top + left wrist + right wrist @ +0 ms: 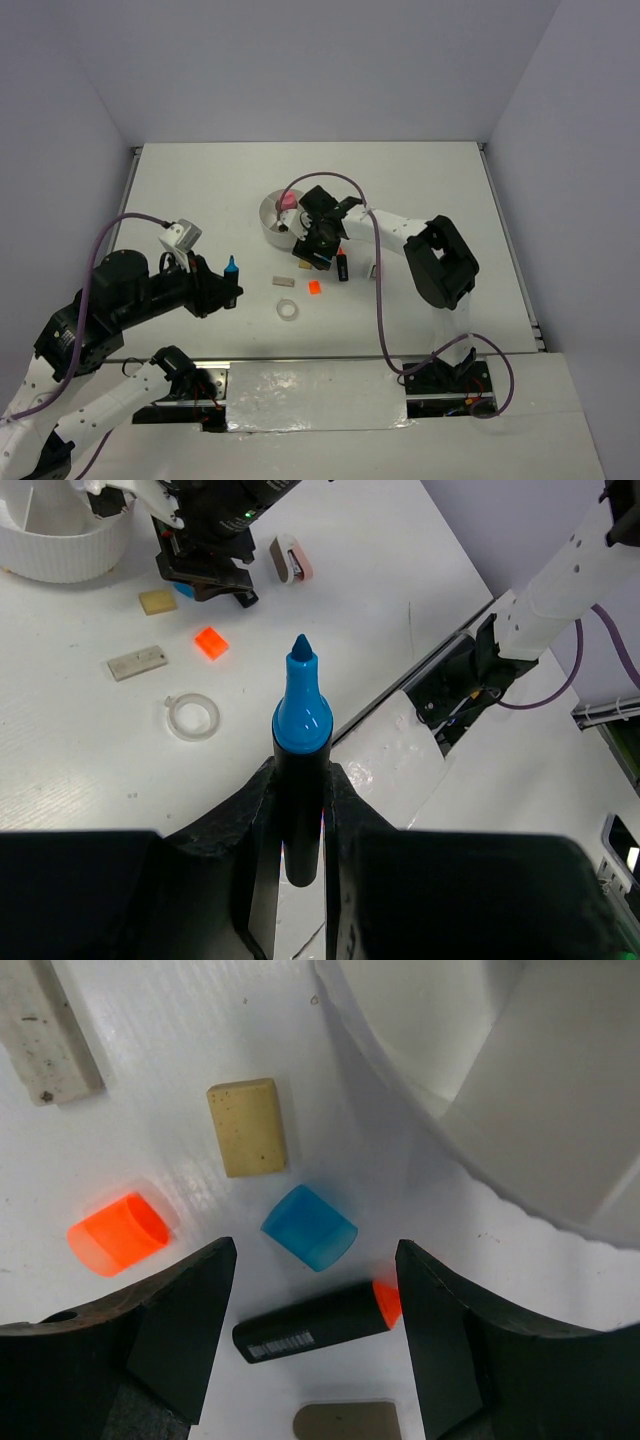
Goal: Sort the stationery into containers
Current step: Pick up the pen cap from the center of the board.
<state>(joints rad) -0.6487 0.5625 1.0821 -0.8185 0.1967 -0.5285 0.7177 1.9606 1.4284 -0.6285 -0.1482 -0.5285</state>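
Left gripper (300, 792) clamps blue-capped marker (301, 730) above table's (450, 190) near-left part. Right gripper (315, 1256) fingers spread, hovering over blue square (308, 1227), beside white tub (480, 1110).

**Stationery check: items lie outside tub**

One blue-capped marker (300, 730) stands upright, clamped in the left claw (300, 815). Beside the white tub (520, 1090) on the surface lie the orange-capped marker (320, 1322), blue square (309, 1227), orange square (118, 1233) and tan eraser (247, 1127). The clear tape ring (192, 717) lies flat, farther off.
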